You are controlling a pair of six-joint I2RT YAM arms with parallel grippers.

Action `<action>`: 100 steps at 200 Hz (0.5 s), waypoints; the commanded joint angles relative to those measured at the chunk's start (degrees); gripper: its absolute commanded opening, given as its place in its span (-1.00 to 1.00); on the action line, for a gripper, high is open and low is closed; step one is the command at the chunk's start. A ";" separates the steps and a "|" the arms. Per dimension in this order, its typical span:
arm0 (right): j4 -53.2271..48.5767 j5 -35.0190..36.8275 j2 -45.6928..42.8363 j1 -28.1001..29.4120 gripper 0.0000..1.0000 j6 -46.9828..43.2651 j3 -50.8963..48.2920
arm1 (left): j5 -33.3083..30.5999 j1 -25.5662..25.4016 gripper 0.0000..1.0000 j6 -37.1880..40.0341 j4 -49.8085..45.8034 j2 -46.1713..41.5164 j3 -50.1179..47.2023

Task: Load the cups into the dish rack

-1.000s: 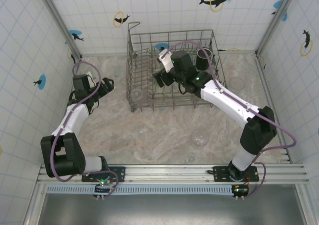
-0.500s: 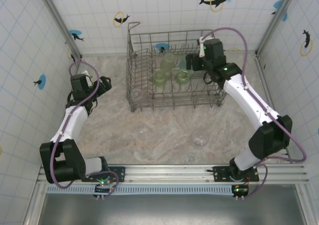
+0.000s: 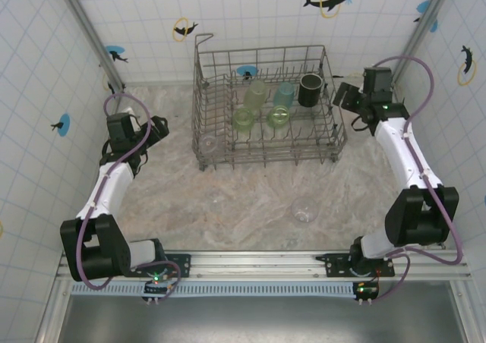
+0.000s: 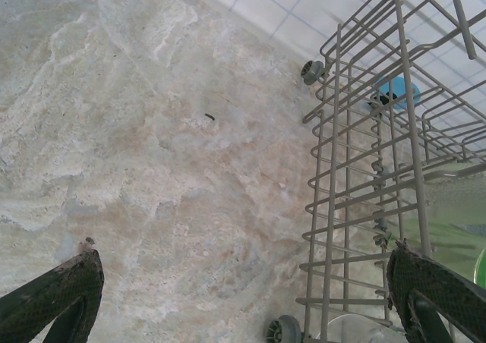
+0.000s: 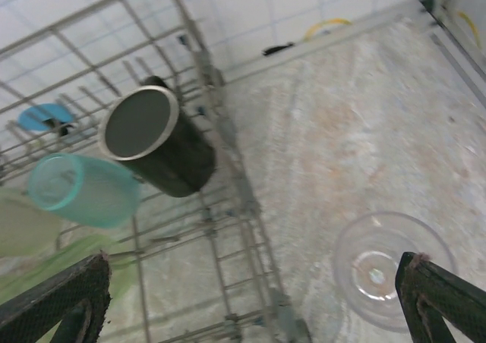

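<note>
Marble table (image 3: 250, 199) holds the dish rack (image 3: 266, 158). Left gripper (image 3: 158, 128) and right gripper (image 3: 343, 99) gape empty, flanking its side walls.

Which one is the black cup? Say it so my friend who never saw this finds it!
Find the grey wire dish rack on the table. Look in its far right corner, beside the teal cup. The black mug is the only dark, solid cup; the pale green cups and the teal one are see-through.

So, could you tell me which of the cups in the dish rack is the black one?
The black mug at the far right corner of the dish rack; the others there are light green, teal or clear.
</note>
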 commanded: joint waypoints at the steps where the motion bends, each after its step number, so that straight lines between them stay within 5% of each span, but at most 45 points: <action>1: -0.13 -1.66 -1.38 -3.07 1.00 2.76 -2.74 | -0.75 0.43 0.95 0.57 -0.83 -1.26 -0.02; 100: 3.48 -4.99 3.06 -12.16 0.62 6.49 -12.04 | -1.21 0.43 0.95 0.63 -0.86 -1.71 -0.04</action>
